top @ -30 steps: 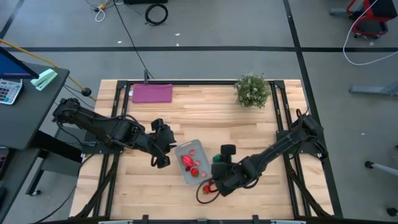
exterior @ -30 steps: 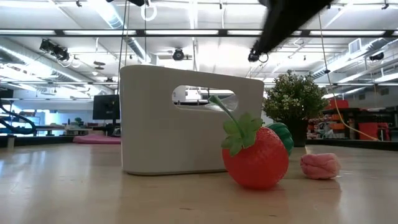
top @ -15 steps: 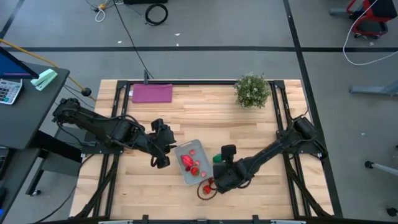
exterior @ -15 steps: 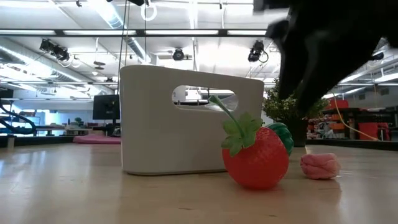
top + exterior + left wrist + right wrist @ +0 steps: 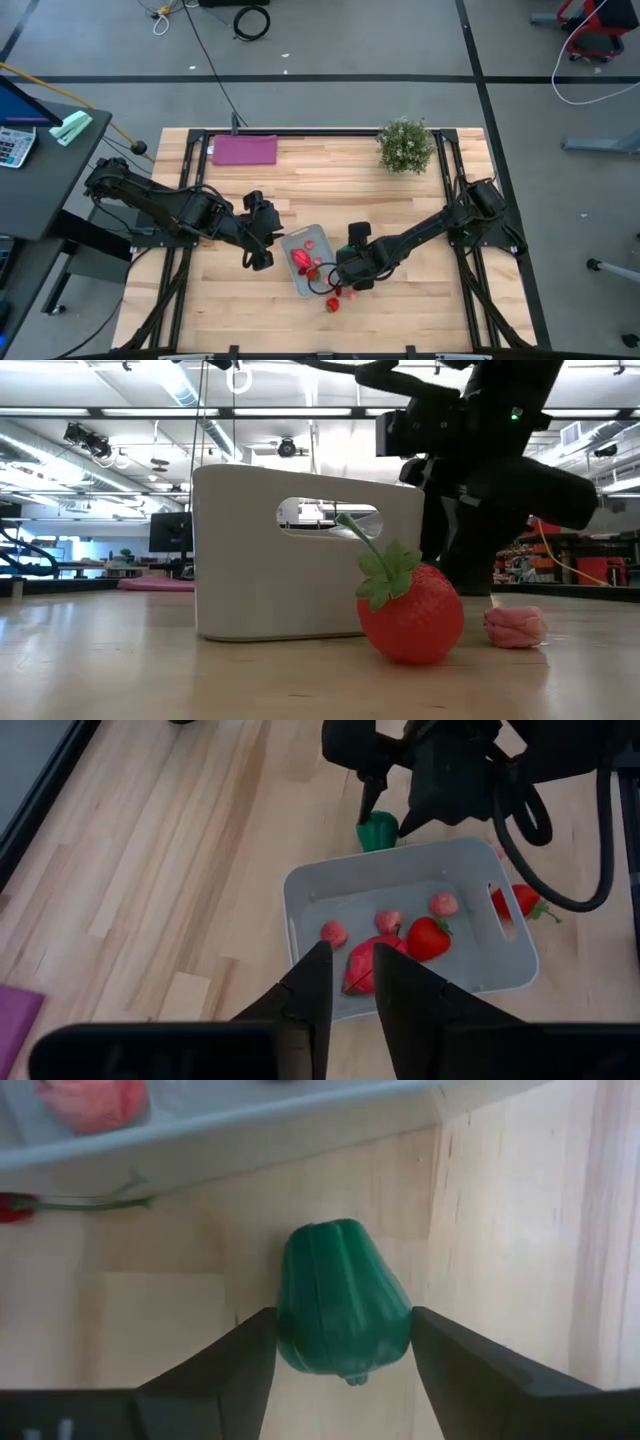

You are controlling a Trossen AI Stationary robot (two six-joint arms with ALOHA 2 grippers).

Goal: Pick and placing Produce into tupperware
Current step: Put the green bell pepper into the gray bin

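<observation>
1. the right gripper (image 5: pixel 352 262) hangs low over the front middle of the tabletop (image 5: pixel 330 185), its fingers (image 5: pixel 215 1370) spread wide on either side of a green toy pepper (image 5: pixel 343 1300); the pads stand apart from its skin, holding nothing.
2. the pepper (image 5: pixel 378 830) sits on bare wood just beside the tupperware (image 5: pixel 296 240), off the wall that faces the right edge.
3. the pale container (image 5: pixel 310 890) lies askew near the front middle, with six red and pink produce pieces (image 5: pixel 388 921) loose on its floor.
4. a red toy strawberry (image 5: pixel 411 612) with a green stalk rests on the wood a little in front of the container's front wall, below its cut-out handle; a pink lumpy piece (image 5: pixel 515 627) lies near it.
5. the left gripper (image 5: pixel 262 232) waits at the container's left side, its dark fingers (image 5: pixel 308 992) close together with a slim gap, clasping nothing.
6. toward the back edge, a purple sheet (image 5: pixel 244 150) lies near the left corner and a potted plant (image 5: pixel 405 146) near the right.
7. no brand, label or lettering can be read on any item.
</observation>
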